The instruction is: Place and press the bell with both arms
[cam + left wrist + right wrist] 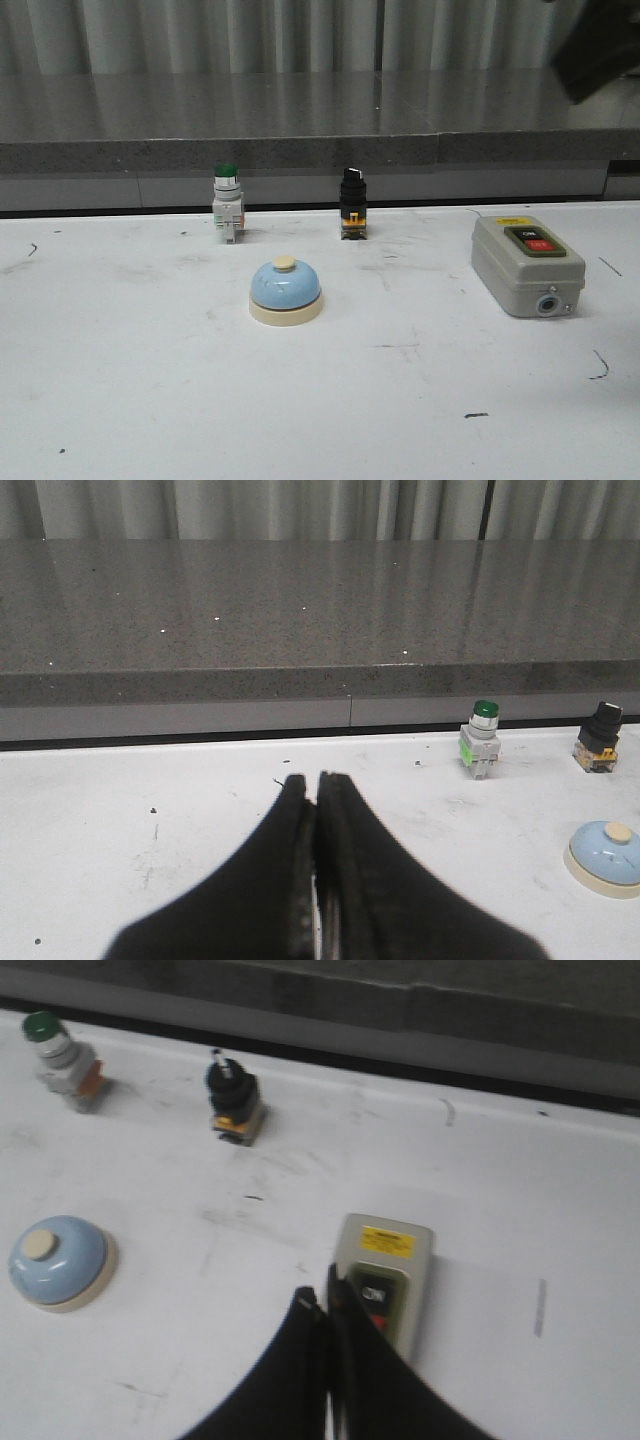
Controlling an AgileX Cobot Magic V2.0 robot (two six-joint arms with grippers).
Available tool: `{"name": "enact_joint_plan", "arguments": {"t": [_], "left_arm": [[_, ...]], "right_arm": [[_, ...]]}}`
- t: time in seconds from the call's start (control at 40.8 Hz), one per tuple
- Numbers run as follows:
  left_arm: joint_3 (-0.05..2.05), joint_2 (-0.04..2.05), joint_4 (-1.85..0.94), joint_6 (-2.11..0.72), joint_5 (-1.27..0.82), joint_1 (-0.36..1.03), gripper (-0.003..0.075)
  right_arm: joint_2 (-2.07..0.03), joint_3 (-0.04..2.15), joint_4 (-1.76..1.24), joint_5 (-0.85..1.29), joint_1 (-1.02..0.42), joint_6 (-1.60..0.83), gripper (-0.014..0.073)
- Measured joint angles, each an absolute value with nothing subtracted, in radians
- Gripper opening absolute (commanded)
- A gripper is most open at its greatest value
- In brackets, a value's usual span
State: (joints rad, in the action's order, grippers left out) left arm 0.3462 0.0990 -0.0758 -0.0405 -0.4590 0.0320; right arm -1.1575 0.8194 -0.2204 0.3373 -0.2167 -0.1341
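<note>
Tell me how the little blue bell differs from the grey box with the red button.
The bell is a round, light-blue dome on a cream base; the grey box is a rectangular block. The bell has one cream button on top, while the box shows a black button and a red one under a yellow label. The bell sits near the table's middle, the box off to the right. Both rest untouched on the white table.

Matte black end effector (316, 810) fingers, tapered, wedge-shaped.

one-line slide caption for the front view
Blue bell upright on the white table, untouched, before three switches.
</note>
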Motion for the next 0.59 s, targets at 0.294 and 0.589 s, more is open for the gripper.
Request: {"name": "enact_joint_plan", "arguments": {"t": [0.294, 0.589], "left_arm": [[0.346, 0.099, -0.076, -0.040, -0.459, 0.032, -0.0020], [0.346, 0.099, -0.076, -0.040, -0.459, 0.032, -0.0020]], "right_arm": [[-0.694, 0.512, -0.187, 0.278, -0.121, -0.131, -0.0059], [-0.312, 0.359, -0.176, 0.314, -0.121, -0.131, -0.0059]]}}
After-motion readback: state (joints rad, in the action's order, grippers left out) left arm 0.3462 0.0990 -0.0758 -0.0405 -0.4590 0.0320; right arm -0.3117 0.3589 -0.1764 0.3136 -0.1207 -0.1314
